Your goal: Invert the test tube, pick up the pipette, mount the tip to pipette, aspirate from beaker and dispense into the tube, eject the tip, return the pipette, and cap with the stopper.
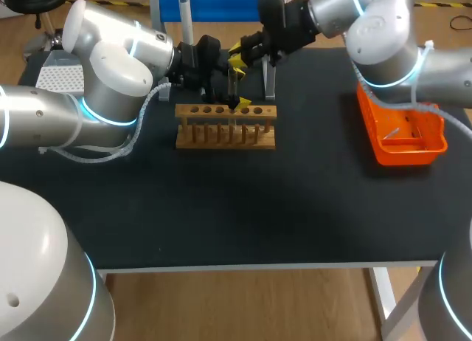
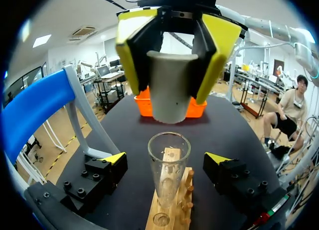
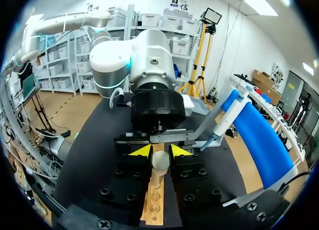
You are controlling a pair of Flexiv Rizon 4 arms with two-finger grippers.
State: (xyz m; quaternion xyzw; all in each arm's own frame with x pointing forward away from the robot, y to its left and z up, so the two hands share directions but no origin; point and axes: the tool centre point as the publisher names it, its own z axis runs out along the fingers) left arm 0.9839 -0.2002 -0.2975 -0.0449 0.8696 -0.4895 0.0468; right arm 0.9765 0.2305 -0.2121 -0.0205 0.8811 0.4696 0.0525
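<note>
The right claw is clamped on the pale stopper from both sides, holding it over the open mouth of the test tube, with a small gap showing between them. The tube stands upright in the wooden rack on the worktop, between the spread fingers of the left claw, which flank it without touching. From the head view the tube is barely discernible among the claws.

A wooden rack stands on the black table, with an orange tray well apart near the right edge.
</note>
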